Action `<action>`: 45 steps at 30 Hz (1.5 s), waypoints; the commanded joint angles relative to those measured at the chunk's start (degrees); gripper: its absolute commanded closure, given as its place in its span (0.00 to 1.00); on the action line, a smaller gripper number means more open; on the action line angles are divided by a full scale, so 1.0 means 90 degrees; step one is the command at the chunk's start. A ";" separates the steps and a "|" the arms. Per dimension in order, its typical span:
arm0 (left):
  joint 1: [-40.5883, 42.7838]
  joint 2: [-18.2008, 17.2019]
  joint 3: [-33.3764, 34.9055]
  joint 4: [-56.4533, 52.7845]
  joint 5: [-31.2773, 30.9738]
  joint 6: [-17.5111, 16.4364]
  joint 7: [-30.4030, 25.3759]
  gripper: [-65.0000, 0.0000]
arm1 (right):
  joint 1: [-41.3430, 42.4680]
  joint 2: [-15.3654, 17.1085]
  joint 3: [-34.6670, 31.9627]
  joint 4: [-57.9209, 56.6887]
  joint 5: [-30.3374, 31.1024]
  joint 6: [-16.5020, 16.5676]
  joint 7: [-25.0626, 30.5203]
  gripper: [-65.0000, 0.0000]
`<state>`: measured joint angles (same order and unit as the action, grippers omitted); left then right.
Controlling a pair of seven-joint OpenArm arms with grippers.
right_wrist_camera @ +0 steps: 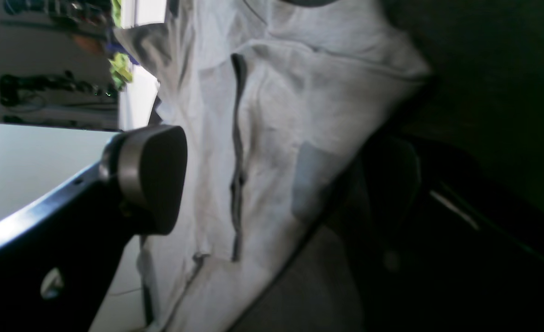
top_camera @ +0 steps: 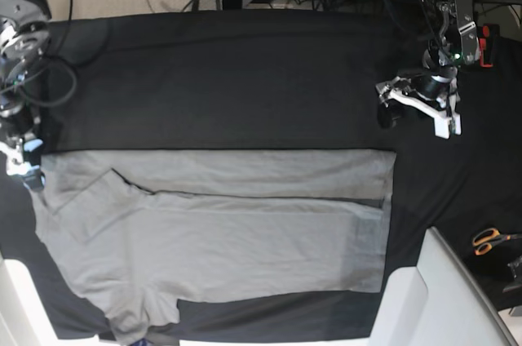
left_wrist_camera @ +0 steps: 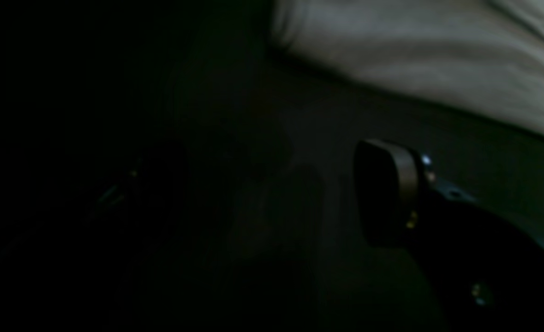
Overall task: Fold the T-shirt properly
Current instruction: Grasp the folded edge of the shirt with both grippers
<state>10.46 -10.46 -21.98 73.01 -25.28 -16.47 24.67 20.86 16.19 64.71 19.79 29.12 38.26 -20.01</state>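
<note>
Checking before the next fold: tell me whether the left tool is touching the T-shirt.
Apart. The base view shows the left tool over black cloth, clear of the T-shirt.

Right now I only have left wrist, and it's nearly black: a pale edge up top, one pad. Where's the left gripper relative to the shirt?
Observer: The left gripper is off the shirt. It is over bare black cloth past the hem-end far corner, jaws open, not touching.
Operator: Any fold done yet?
Observer: One. The far long edge is folded over as a strip along the body. The near sleeve still sticks out.
Operator: And the right arm?
Observer: The right gripper is at the shoulder-end far corner of the shirt, jaws open, nothing gripped.
</note>
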 commanded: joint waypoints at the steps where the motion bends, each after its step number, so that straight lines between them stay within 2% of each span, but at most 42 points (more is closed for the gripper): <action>1: -0.0092 0.0044 -0.0142 0.0107 -0.0049 -0.0031 -0.0050 0.17 | 0.0187 0.0072 -0.0025 -0.0035 -0.0037 -0.0027 0.0030 0.12; 6: -0.0112 0.0356 -0.0493 0.0137 -0.0049 -0.0031 0.0048 0.17 | 0.0275 0.0053 -0.0025 -0.0084 -0.0066 -0.0027 0.0050 0.12; 8: -0.0112 0.0386 -0.0445 0.0137 -0.0049 -0.0031 0.0048 0.17 | 0.0275 0.0043 -0.0025 -0.0084 -0.0066 -0.0027 0.0060 0.17; 10: -0.0112 0.0405 -0.0435 0.0127 -0.0058 -0.0031 0.0048 0.17 | 0.0275 0.0033 -0.0025 -0.0084 -0.0066 -0.0027 0.0060 0.30; 15: -0.0141 0.0581 -0.0445 0.0107 -0.0107 -0.0031 0.0048 0.17 | 0.0275 0.0033 -0.0025 -0.0084 -0.0066 -0.0027 0.0060 0.81; 17: -0.0200 0.0639 -0.0493 0.0068 -0.0527 -0.0031 0.0048 0.17 | 0.0275 0.0043 -0.0025 -0.0084 -0.0066 -0.0027 0.0060 1.00; 19: -0.0249 0.0600 -0.0493 -0.0108 -0.1133 -0.0031 0.0048 0.17 | 0.0275 0.0043 -0.0035 -0.0084 -0.0066 -0.0027 0.0040 0.97; 21: -0.0327 0.0581 -0.0493 -0.0410 -0.1650 -0.0021 0.0048 0.17 | 0.0246 0.0043 -0.0035 -0.0084 -0.0066 -0.0027 0.0030 0.99; 23: -0.0522 0.0464 -0.0435 -0.0723 -0.1846 -0.0011 0.0048 0.17 | 0.0236 0.0043 -0.0035 -0.0084 -0.0066 -0.0027 0.0030 1.00; 29: -0.1050 0.0444 -0.0435 -0.1583 -0.1856 -0.0011 -0.0001 0.17 | 0.0227 0.0043 -0.0035 -0.0084 -0.0066 -0.0027 0.0021 1.00; 35: -0.1431 0.0434 -0.0435 -0.1983 -0.1856 -0.0002 -0.0001 0.17 | 0.0227 0.0062 -0.0035 -0.0055 -0.0066 -0.0007 -0.0321 1.00; 45: -0.2036 0.0464 -0.0425 -0.2540 -0.1856 -0.0002 -0.0010 0.17 | 0.0236 0.0062 -0.0035 -0.0055 -0.0066 -0.0007 -0.0321 1.00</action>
<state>-7.53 -6.22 -26.06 50.24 -42.98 -17.96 22.46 21.89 15.84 64.49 18.63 28.01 37.34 -23.14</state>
